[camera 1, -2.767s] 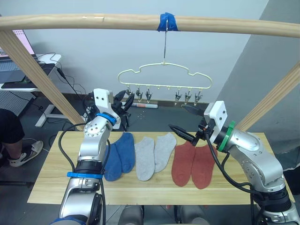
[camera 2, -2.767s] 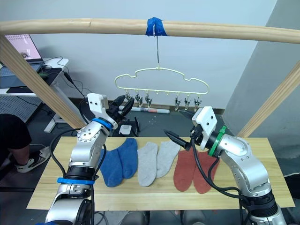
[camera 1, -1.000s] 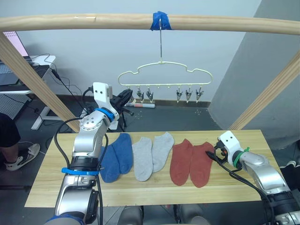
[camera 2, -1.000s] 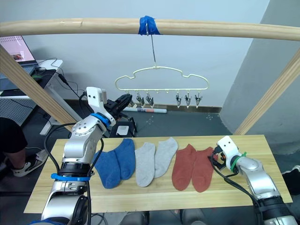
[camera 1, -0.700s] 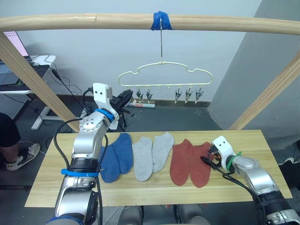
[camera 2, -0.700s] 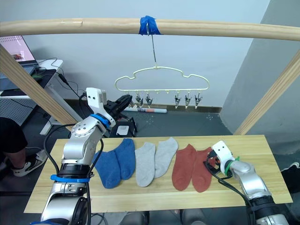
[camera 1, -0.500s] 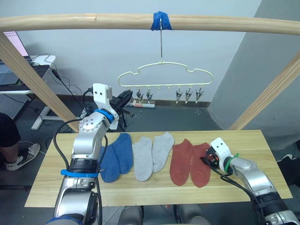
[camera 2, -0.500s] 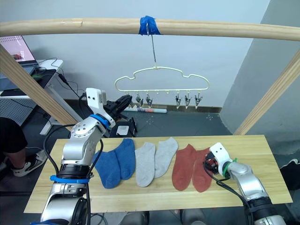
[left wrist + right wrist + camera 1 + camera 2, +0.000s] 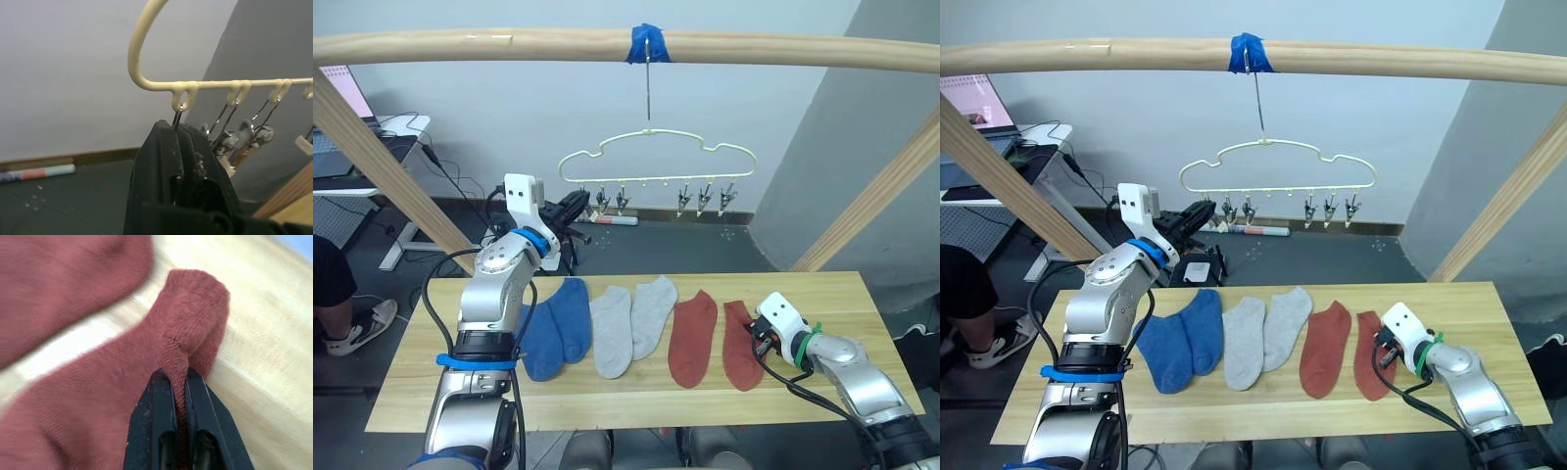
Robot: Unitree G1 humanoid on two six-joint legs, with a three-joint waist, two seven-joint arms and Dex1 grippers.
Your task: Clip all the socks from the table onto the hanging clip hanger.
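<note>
While all six socks lie on the table (image 9: pixel 411 382), nothing is clipped — task barely begun.
Right gripper (image 9: pixel 178 382) pinches the rust sock (image 9: pixel 741 343) nearest the right edge; left gripper (image 9: pixel 180 134) squeezes the clip hanger (image 9: pixel 656 157)'s end clip (image 9: pixel 177 117).

Right gripper (image 9: pixel 178 382), up near clip hanger (image 9: pixel 656 162) 2.8 s ago, now down at table (image 9: pixel 862 294) level, fingers pinched on fold of outer rust-red sock (image 9: pixel 741 345). That sock, earlier touching its partner (image 9: pixel 692 338), now dragged toward right arm; bare wood shows between pair. Left gripper (image 9: pixel 182 142), earlier just beside leftmost clip (image 9: pixel 177 117), now closed on it.
</note>
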